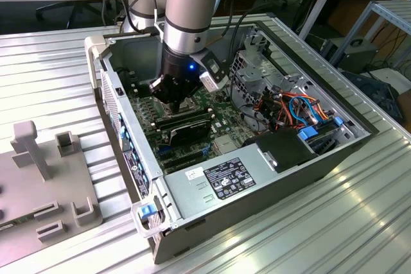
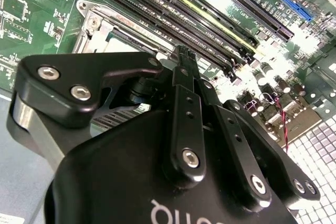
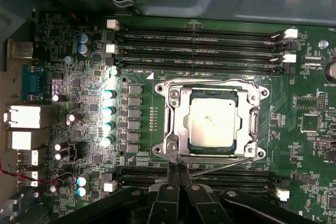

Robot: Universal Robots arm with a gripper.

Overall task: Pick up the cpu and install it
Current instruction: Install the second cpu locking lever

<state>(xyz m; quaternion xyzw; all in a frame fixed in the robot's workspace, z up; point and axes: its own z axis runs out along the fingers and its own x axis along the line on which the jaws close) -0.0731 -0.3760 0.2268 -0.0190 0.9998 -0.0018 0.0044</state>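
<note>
The gripper [image 3: 176,167] has its two fingertips [image 3: 172,170] pressed together with nothing between them, poised just beside the socket frame [image 3: 173,129] edge. The cpu [image 3: 212,121] lies flat in the socket just beyond the tips. In the exterior view the arm [image 1: 189,4] reaches steeply down into the open computer case [image 1: 270,178], wrist low above the motherboard [image 1: 221,126].

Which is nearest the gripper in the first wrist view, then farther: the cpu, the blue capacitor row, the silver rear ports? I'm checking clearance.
From the gripper, whose fingertips sit at the socket's frame edge:
1. The cpu, seated in the socket just beyond the fingertips.
2. The blue capacitor row, beside the socket.
3. The silver rear ports, at the board's edge.
</note>
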